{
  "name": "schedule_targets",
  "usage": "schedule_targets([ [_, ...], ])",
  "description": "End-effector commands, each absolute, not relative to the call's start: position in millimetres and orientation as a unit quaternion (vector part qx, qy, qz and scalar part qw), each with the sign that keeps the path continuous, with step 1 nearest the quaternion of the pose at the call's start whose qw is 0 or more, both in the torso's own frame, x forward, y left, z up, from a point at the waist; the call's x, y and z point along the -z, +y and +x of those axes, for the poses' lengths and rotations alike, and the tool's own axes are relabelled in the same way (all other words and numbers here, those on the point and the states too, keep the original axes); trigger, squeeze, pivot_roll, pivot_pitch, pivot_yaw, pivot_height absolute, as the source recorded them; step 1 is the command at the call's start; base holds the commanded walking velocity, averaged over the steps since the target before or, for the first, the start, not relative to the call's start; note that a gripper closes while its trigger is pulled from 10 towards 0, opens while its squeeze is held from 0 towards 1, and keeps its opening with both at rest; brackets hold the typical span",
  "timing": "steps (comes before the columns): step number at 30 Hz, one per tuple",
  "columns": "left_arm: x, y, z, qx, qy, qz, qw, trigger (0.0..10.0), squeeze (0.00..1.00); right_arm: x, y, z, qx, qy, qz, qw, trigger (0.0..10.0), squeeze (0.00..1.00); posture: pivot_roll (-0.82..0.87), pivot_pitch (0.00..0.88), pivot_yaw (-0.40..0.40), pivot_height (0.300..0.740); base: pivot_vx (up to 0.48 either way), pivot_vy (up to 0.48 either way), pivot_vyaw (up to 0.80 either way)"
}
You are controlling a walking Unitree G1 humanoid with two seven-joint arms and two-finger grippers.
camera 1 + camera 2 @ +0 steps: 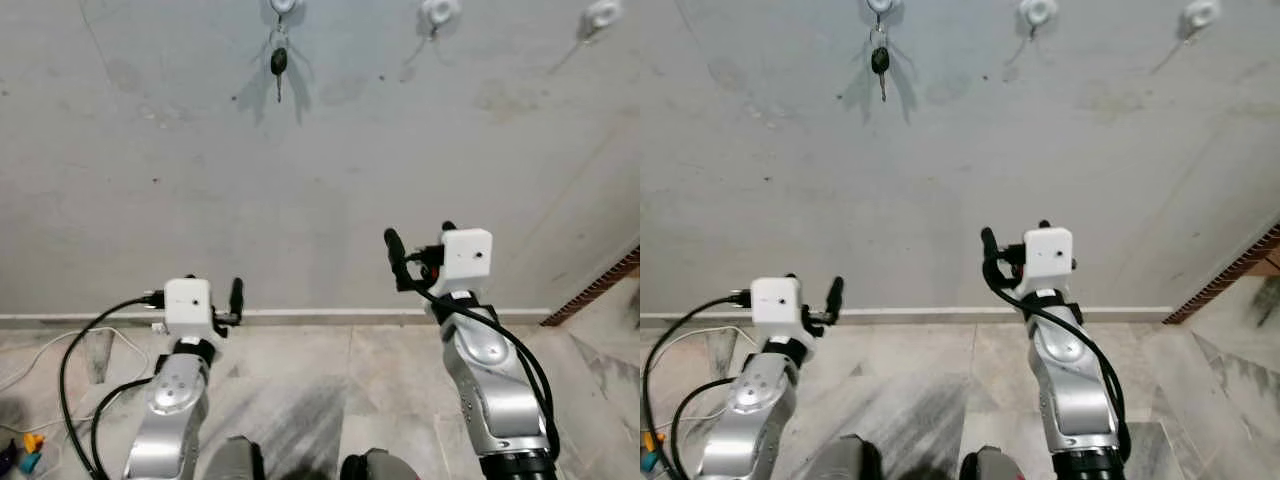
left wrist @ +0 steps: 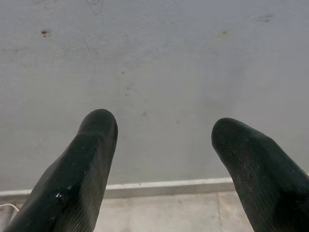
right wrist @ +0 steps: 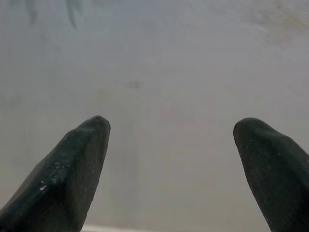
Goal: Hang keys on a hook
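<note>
Nearest, at the lower edge of the head views, the robot's two silver arms rise from a grey marble floor (image 1: 330,370). Black cables (image 1: 75,370) loop beside the left arm, and a few small coloured bits lie on the floor at the far left corner, too small to identify.

Low on the left, the left gripper (image 2: 164,140) points toward the base of the wall, level with the white skirting strip (image 1: 330,315). Its wrist view shows the two black fingers (image 2: 84,164) spread wide with nothing between them. The right gripper (image 3: 171,145) is raised higher and held out in front of the bare wall; its fingers (image 3: 67,169) are likewise parted and empty.

Beyond both grippers stands the grey plaster wall (image 1: 330,170), stained and marked in places. A brick edge (image 1: 595,290) shows at the lower right.

Farthest up, three white hooks sit in a row along the top of the wall. The keys (image 1: 279,62), dark-headed, hang from the leftmost hook (image 1: 283,6), well apart from both grippers, casting shadows on the plaster. The middle hook (image 1: 439,12) and the right hook (image 1: 601,14) carry nothing.
</note>
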State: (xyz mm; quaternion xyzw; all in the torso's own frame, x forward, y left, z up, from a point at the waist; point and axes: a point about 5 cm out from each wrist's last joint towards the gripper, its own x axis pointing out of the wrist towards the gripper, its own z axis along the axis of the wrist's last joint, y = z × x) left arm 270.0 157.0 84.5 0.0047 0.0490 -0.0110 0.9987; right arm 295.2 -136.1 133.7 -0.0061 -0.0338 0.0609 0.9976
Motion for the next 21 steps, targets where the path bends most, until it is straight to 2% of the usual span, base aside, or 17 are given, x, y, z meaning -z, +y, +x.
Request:
schedule_targets([
  [1, -82.6, 160.7, 268.2, 0.007, 0.055, 0.011, 0.998, 10.0, 0.00, -135.9, -132.2, 295.5, -0.069, -0.038, -0.005, 0.997, 10.0, 0.00, -0.03, 0.141, -0.028, 0.740, -0.330, 0.000, 0.00],
  [21, -81.6, 159.1, 267.9, 0.010, 0.058, 0.010, 0.998, 10.0, 0.00, -135.9, -135.9, 296.6, -0.059, -0.038, -0.006, 0.998, 10.0, 0.00, -0.04, 0.148, -0.024, 0.740, -0.328, 0.000, 0.00],
])
